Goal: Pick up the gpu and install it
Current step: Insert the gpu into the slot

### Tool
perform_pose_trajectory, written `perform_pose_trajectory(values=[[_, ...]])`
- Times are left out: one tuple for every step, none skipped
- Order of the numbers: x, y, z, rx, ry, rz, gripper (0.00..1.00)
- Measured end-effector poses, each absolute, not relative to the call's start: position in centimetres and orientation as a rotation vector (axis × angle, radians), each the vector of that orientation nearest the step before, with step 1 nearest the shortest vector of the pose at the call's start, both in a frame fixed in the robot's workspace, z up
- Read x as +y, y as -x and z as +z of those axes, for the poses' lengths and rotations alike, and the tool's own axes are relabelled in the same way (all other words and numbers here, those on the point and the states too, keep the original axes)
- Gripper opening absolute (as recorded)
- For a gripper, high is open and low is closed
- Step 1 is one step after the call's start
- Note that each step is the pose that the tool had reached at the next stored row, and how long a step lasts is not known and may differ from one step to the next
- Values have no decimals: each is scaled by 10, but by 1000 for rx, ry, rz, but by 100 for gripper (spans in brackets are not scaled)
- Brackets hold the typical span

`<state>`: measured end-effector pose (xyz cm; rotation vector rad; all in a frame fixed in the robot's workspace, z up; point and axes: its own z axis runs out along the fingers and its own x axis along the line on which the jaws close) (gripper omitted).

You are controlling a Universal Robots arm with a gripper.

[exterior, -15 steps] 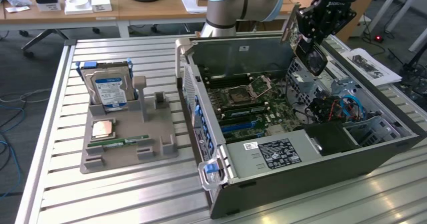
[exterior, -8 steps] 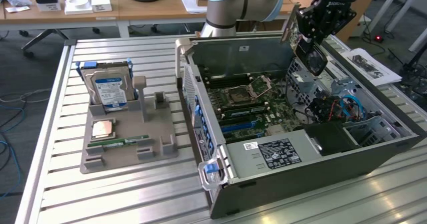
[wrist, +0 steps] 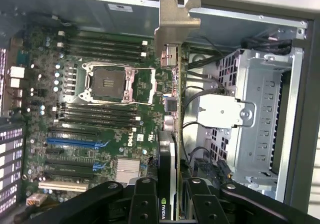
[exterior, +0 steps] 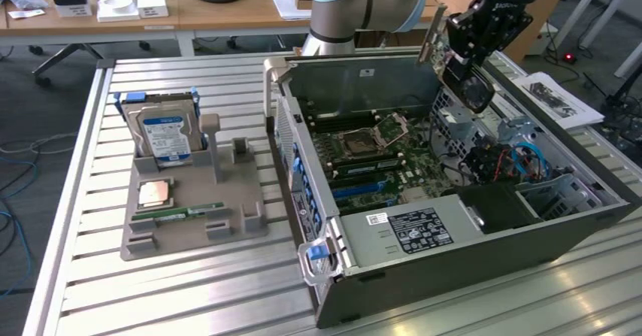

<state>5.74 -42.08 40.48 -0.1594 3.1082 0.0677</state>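
Observation:
My gripper (exterior: 470,44) hangs over the far right part of the open computer case (exterior: 482,238), shut on the gpu (exterior: 464,77). The card is held on edge and tilted, with its round fan facing the exterior camera. In the wrist view the gpu (wrist: 175,114) shows edge-on between my black fingers (wrist: 145,204), its silver end bracket (wrist: 173,27) pointing away from my gripper (wrist: 170,206). Below it lies the green motherboard (wrist: 100,114) with the processor socket (wrist: 110,84) and blue slots (wrist: 75,143). The card hangs above the board, apart from it.
A grey parts holder (exterior: 191,208) stands on the slatted table at the exterior view's left, carrying a hard drive (exterior: 165,134), a processor (exterior: 153,193) and a memory stick (exterior: 180,213). A silver drive cage (wrist: 260,114) and cables fill the case beside the card. Papers (exterior: 557,99) lie at the right.

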Motion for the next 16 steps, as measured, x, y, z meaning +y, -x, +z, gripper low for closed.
perform_pose_trajectory(values=[[-421, -57, 405, 3107, 186, 68, 27], [-421, -57, 405, 3106, 212, 69, 27], [-421, -57, 405, 3104, 238, 69, 27], [-421, -57, 405, 3102, 266, 69, 27], [-421, -57, 405, 3100, 294, 70, 27], [-421, -57, 405, 3098, 322, 70, 27], [-421, -57, 405, 3095, 352, 70, 27], [-421, -57, 405, 3092, 380, 71, 27], [-421, -57, 405, 3089, 408, 71, 27], [-421, -57, 405, 3086, 436, 72, 27], [-421, -57, 404, 3082, 464, 72, 27], [-421, -57, 404, 3078, 491, 72, 27], [-421, -57, 404, 3074, 521, 73, 27], [-421, -57, 404, 3069, 548, 73, 27], [-421, -57, 404, 3065, 576, 73, 27], [-421, -57, 404, 3060, 604, 73, 27]])
